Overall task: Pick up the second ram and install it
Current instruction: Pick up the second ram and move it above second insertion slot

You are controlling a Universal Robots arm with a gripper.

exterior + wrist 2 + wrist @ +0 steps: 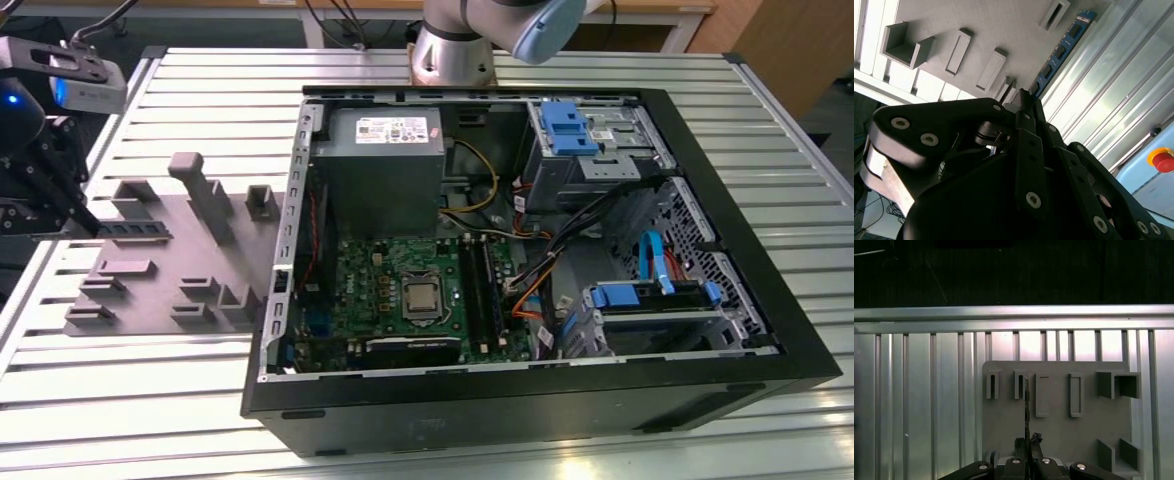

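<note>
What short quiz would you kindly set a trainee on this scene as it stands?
1. True or false: the second ram rests on the grey fixture tray.
2. The gripper is: A inside the computer case; B at the tray, holding the ram; C beyond the case, at the exterior view's right.
3. What do the tray and the case stand on?
Key: 1 false; 2 B; 3 the slatted metal table.

Exterior view: high, angled down on computer case (747, 300), fixture tray (160, 280). Both wrist views: close past gripper (1027, 444) (1024, 97) onto same tray.
</note>
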